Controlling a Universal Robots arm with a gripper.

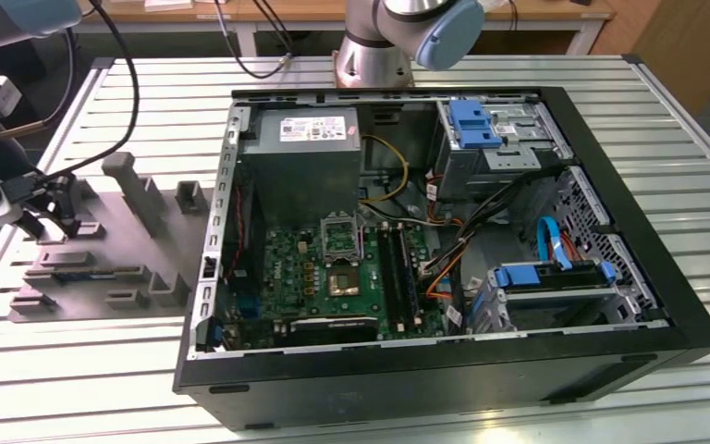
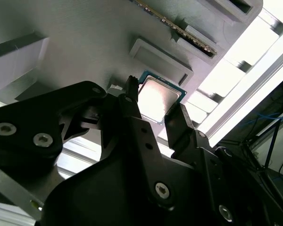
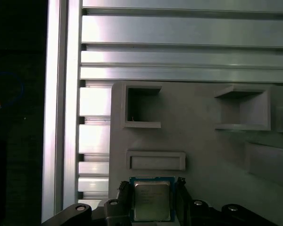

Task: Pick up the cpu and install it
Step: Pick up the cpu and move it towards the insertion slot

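On the tabletop's [image 3: 179, 61] fixture [image 3: 203, 155], the end effector [image 3: 152, 187] is straddling the cpu [image 3: 152, 201]; I am advising square, level alignment, and cannot tell whether it is clenched.

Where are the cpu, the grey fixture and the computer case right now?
cpu [image 3: 152, 200]: first wrist view, middle of its silver metal top.
grey fixture [image 3: 203, 155]: first wrist view, bare flat face between its pockets.
computer case [image 1: 454, 370]: exterior view, black outer side wall nearest the camera.

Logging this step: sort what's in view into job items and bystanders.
Job: cpu, hand around it, grey fixture under it, motherboard.
Lying about: power supply, blue drive bracket, blue cable.
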